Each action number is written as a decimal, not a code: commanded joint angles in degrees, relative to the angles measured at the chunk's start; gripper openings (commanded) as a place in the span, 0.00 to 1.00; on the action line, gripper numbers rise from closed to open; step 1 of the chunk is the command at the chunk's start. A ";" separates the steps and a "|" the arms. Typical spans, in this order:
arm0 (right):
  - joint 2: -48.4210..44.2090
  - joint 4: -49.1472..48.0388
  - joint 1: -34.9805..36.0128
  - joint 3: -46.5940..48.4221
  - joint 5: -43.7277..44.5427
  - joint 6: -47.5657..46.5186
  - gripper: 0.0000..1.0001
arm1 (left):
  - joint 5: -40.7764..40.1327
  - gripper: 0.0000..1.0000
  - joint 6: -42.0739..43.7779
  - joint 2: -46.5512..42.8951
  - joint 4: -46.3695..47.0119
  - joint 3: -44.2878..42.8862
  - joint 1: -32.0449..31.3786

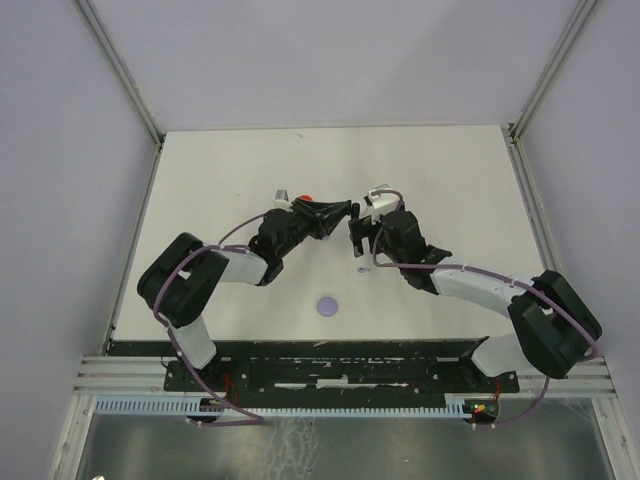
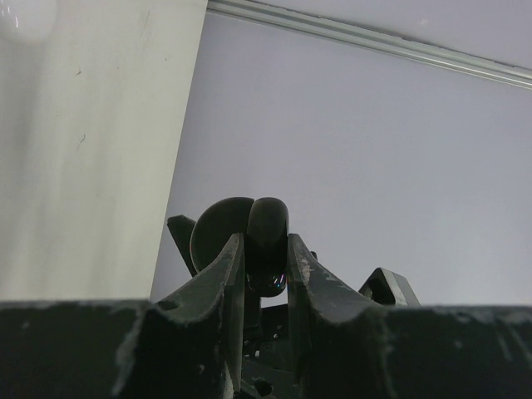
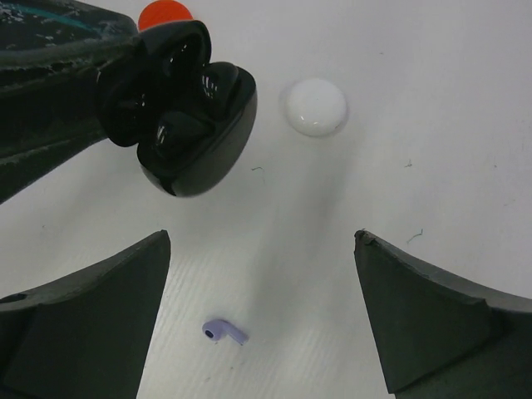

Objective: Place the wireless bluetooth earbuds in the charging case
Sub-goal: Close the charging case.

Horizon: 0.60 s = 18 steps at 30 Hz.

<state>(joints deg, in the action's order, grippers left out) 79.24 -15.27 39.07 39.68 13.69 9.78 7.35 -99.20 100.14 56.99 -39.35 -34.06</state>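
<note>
While left gripper clamps the open charging case, right gripper gapes wide.
At its seven o'clock lies the lavender earbud, stem nine-to-three, closest to this gripper.

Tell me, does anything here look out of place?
Yes. One lavender earbud lies alone on its side on the table, under the open right gripper and outside any case. The left gripper holds the open black case tilted, not flat.
</note>
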 commanded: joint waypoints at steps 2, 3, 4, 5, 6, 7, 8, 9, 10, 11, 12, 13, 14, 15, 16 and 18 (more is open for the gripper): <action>3.41 -7.97 0.90 2.89 -0.08 0.41 0.99 | -1.91 0.03 -2.51 0.38 1.64 -2.26 -0.56; 3.80 -8.77 0.92 2.82 0.24 0.37 1.00 | -1.83 0.03 -2.36 0.34 1.58 -2.22 -0.64; 4.02 -9.54 1.00 2.78 0.75 0.29 1.00 | -1.76 0.03 -2.41 0.35 1.47 -2.18 -0.65; 4.28 -10.22 0.96 2.75 1.13 -0.01 1.00 | -1.67 0.03 -2.43 0.35 1.61 -2.06 -0.65; 4.56 -10.75 1.01 2.69 1.73 -0.26 1.00 | -1.57 0.03 -2.45 0.41 1.65 -1.98 -0.78; 4.80 -11.29 1.03 2.69 2.43 -0.45 1.00 | -1.37 0.03 -2.49 0.42 1.67 -1.88 -0.75; 4.93 -11.93 1.08 2.64 3.09 -0.85 1.00 | -1.23 0.03 -2.45 0.52 1.76 -1.75 -0.74; 4.87 -12.33 1.02 2.52 3.70 -1.14 1.00 | -1.06 0.03 -2.44 0.58 1.94 -1.51 -0.74; 4.75 -12.87 1.01 2.32 4.34 -1.30 1.00 | -0.93 0.03 -2.49 0.58 2.18 -1.37 -0.78; 4.69 -13.31 1.09 2.15 4.90 -1.59 1.00 | -0.74 0.03 -2.51 0.69 2.40 -1.16 -0.75; 4.54 -13.49 1.08 2.05 5.91 -1.68 1.00 | -0.54 0.03 -2.48 0.82 3.05 -0.90 -0.74; 4.43 -13.43 1.05 2.03 6.72 -1.84 1.00 | -0.31 0.03 -2.57 0.92 3.85 -0.48 -0.78; 4.29 -13.24 1.09 2.05 7.43 -2.09 1.00 | -0.19 0.03 -2.72 1.00 4.58 -0.20 -0.75; 4.15 -12.99 1.03 2.02 8.17 -2.27 1.00 | -0.05 0.03 -2.89 1.10 5.00 0.02 -0.74; 3.97 -13.00 1.07 1.87 8.86 -2.52 1.00 | 0.15 0.03 -2.97 1.24 5.18 0.18 -0.74; 3.55 -13.17 1.09 1.52 10.20 -3.03 1.00 | 0.46 0.03 -2.83 1.33 5.25 0.27 -0.76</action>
<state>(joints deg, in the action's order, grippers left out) 84.12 -25.02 39.77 39.94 19.44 8.38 7.22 -100.07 100.90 57.78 -39.33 -34.52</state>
